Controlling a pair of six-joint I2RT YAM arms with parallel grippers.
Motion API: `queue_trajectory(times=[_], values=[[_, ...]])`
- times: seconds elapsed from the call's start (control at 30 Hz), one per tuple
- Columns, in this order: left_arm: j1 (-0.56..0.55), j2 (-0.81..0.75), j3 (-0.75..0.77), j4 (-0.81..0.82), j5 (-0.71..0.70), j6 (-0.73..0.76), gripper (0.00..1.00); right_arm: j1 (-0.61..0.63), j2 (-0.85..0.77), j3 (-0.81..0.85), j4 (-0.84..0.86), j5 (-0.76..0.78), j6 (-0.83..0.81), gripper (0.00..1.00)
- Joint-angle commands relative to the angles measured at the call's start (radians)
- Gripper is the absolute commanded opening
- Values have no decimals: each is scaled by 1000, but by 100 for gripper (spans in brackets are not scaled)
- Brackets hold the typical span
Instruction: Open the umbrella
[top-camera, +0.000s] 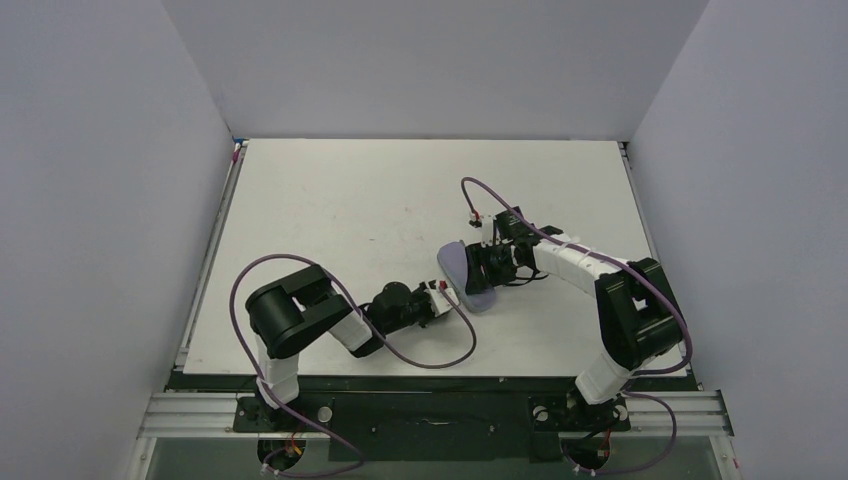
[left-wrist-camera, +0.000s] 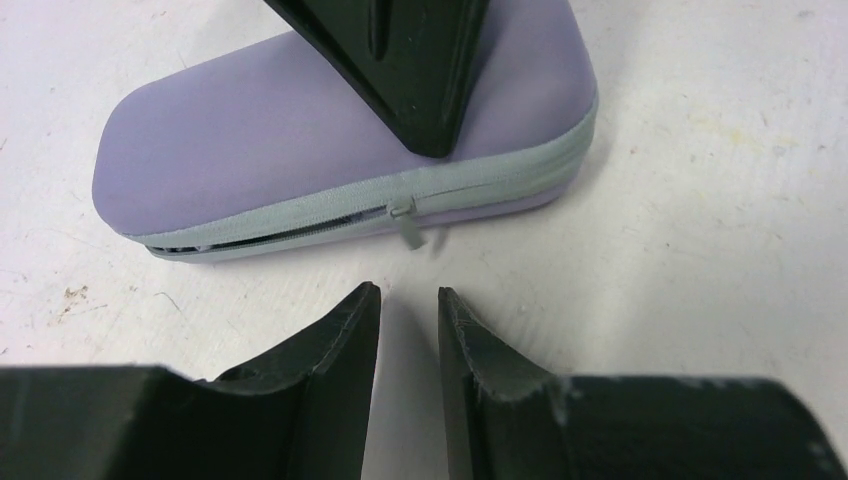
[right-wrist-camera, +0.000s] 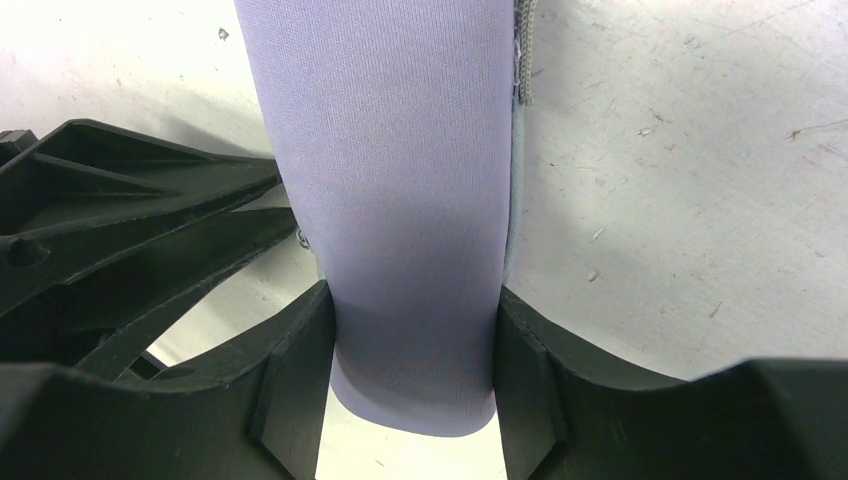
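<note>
Lilac zip pouch (top-camera: 458, 262) lies flat on the table (top-camera: 350, 200), about 4 o'clock from table centre. The umbrella itself is not visible, so I cannot tell where it is.

Right gripper (right-wrist-camera: 412, 295) comes in from 3 o'clock, with its jaws pinching the pouch's two sides.

Left gripper (left-wrist-camera: 408, 292) is at the pouch's 7 o'clock. Its jaws are narrowly parted around nothing, just short of the zipper pull (left-wrist-camera: 407, 222).

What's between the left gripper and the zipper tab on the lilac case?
Nothing: only bare white table separates the left gripper from the zipper tab, seen in the left wrist view.
</note>
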Motion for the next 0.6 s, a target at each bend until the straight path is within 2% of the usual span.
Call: queue_trajectory(times=[0.0, 0.17, 0.57], values=[[1, -46, -31, 45, 21, 28, 26, 7, 15, -38, -43, 66, -30, 0], [1, -28, -1, 52, 4, 31, 28, 7, 18, -41, -41, 58, -23, 0], [2, 64, 131, 46, 62, -18, 33, 13, 16, -42, -46, 49, -47, 0]])
